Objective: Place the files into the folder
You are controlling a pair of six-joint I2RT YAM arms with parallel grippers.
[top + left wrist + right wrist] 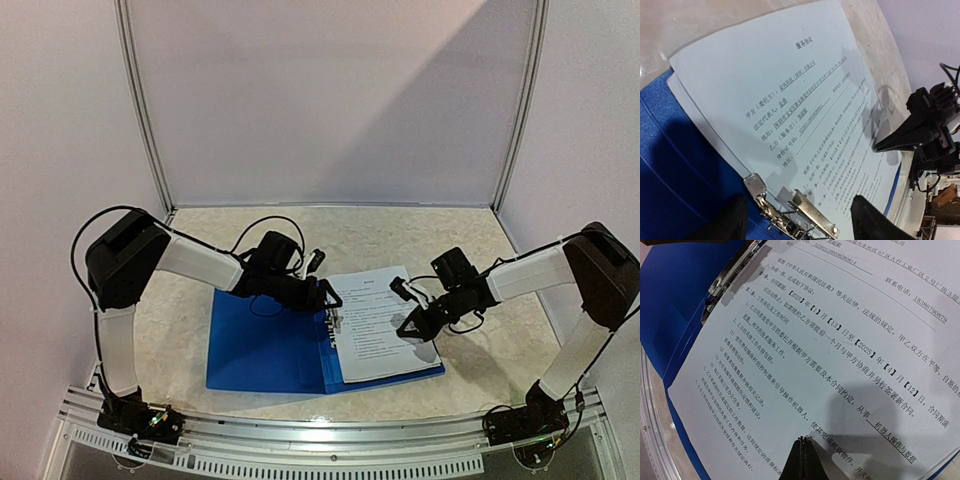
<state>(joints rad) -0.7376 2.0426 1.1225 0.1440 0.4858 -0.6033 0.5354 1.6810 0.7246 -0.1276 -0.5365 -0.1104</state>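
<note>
- Top view: The bright blue folder (260, 350) lay open and flat on the pale, mottled bench (400, 235), with the files (378, 325) stacked slightly askew on its right half. The left pincer (325, 297) hung over the spine, and the right pincer (411, 328) bore down near the sheets' right edge. The step in hand looked to be seating the stack at the spine, and it would go best with the sheets squared to the cover first.
- Left wrist view: The left pincer stood wide open and empty, its dark fingers (725, 222) on either side of the shiny metal clip (790, 212). The thin white sheets, printed with small black text, ran up to the clip. Whether their edge sat beneath it could not be told. Working the clip's lever would probably call for a firm, centred grip, since polished metal gives little purchase.
- Right wrist view: The right pincer was closed to a single dark point and gripped nothing, its tip apparently touching the top sheet like a pin. Smooth, glossy plastic showed to the left of the paper. Light downward pressure seemed wise here, because paper would likely slide on so slick a cover. A push from the edge would risk buckling sheets this thin.
</note>
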